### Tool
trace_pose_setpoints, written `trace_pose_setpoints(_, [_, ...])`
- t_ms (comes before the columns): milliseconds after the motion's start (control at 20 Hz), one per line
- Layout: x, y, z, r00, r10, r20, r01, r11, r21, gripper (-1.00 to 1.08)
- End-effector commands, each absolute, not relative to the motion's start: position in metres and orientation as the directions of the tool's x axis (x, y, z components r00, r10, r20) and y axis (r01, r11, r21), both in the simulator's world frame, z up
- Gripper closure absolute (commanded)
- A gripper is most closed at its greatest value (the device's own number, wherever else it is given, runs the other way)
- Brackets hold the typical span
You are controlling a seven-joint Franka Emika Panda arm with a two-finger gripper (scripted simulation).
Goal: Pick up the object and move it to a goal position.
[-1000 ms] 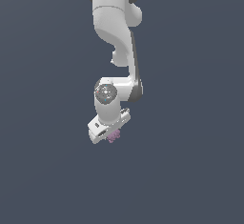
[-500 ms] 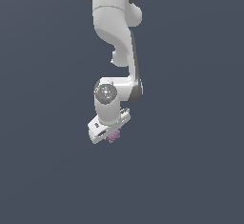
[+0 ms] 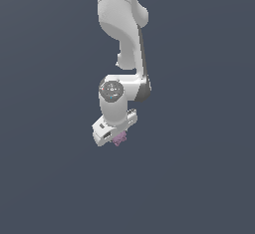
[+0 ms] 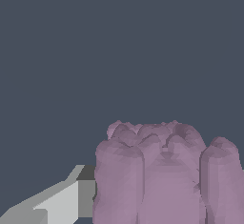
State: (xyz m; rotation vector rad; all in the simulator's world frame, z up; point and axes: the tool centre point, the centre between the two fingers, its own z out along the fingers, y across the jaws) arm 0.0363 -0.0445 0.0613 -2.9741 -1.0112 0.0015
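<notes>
Slight move vs. 1.0 s and 0.5 s ago: arm, gripper (image 3: 117,137) and clump (image 3: 119,139) sit a bit higher, wrist turned a little, in exterior view.

Key relation: clump right at gripper tip, tucked under the white hand, poking out just past its lower edge toward exterior view's right. No gap visible betw. clump and hand. Wrist view filled by clump (image 4: 164,175) close up, one grey-white finger (image 4: 62,201) alongside and touching its flank. Second finger not seen, so can't confirm both sides pinched; judged clenched on clump, since it hangs at the tip w/ no worktop visible beneath.

Clump look: pale pinkish-purple, lumpy, bundle of rounded lobes w/ vertical creases, far smaller than gripper. Long axis unclear; roughly as wide as tall in wrist view, partly cropped.

Goal marker not visible in either view; direction of coming move can't be judged. Likely step: carry phase, grip to be kept firm.
</notes>
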Motion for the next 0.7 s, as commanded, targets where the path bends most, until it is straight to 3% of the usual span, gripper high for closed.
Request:
trace_pose_setpoints(0, [0.032,-0.042,0.074,0.793,0.610,0.000,0.610,-0.793,0.000,1.08])
trace_pose_setpoints(650, [0.003,-0.022,0.158,0.792,0.610,0.000,0.610,-0.792,0.001,1.08])
